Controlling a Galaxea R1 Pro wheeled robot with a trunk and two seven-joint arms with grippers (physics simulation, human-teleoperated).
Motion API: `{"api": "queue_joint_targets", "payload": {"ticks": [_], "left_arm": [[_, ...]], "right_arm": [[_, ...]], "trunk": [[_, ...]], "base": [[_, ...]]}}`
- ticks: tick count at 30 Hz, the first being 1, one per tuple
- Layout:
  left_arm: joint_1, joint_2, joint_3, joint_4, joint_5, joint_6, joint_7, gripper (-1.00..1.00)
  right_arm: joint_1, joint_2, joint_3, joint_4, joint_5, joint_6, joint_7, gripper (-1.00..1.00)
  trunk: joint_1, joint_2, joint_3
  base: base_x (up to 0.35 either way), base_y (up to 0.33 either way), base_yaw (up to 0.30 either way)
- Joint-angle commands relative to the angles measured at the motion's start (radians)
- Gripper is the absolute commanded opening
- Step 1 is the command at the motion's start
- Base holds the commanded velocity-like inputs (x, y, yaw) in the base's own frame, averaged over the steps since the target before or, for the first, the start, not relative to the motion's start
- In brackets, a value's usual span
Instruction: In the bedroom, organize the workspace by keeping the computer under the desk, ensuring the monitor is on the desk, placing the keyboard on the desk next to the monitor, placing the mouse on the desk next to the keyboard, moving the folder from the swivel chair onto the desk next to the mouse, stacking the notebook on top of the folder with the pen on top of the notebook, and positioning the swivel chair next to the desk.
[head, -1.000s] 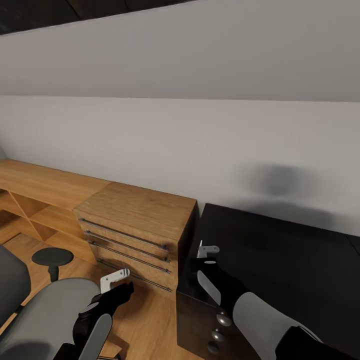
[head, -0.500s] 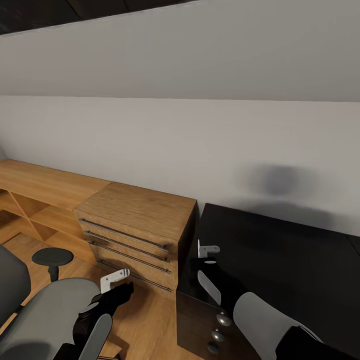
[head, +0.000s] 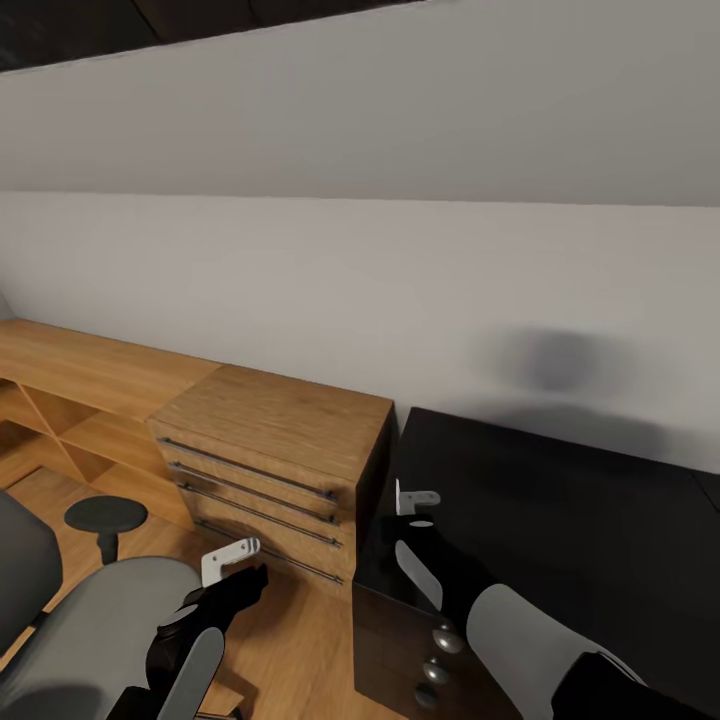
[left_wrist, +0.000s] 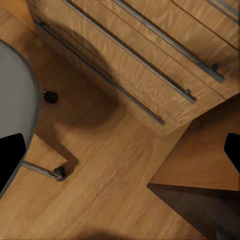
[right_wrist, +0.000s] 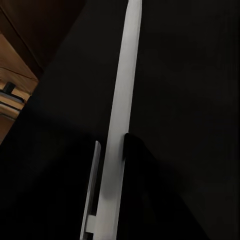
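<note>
A slim pale pen is held lengthwise in my right gripper, which is shut on it. That gripper hovers over the near left corner of the black desk, whose top is bare here. The grey swivel chair stands at the lower left of the head view, on the floor beside the wooden drawers. My left gripper hangs open and empty just past the chair's seat, above the floor, with its fingers spread wide.
A light wooden chest of drawers with long metal handles stands against the desk's left end, joined to a low wooden cabinet along the wall. The desk's black drawer unit sits below my right arm. A chair caster rests on the wooden floor.
</note>
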Motion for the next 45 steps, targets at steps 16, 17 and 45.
{"api": "queue_joint_targets", "payload": {"ticks": [16,17,45], "left_arm": [[-0.001,0.0,-0.026,0.0,0.009,0.002,0.01,1.0],[-0.001,0.0,-0.026,0.0,0.009,0.002,0.01,1.0],[-0.001,0.005,-0.057,0.0,0.01,0.004,0.01,1.0]], "right_arm": [[-0.001,-0.041,-0.064,-0.103,-0.018,0.005,-0.012,-1.0],[-0.001,-0.05,-0.074,-0.112,-0.026,0.005,-0.012,-1.0],[0.025,-0.207,-0.197,-0.311,-0.241,0.025,-0.013,-1.0]], "trunk": [[-0.061,0.112,0.049],[-0.065,0.119,0.052],[-0.173,0.315,0.141]], "base": [[-0.154,-0.006,0.0],[-0.332,-0.086,0.0],[-0.098,-0.055,-0.03]]}}
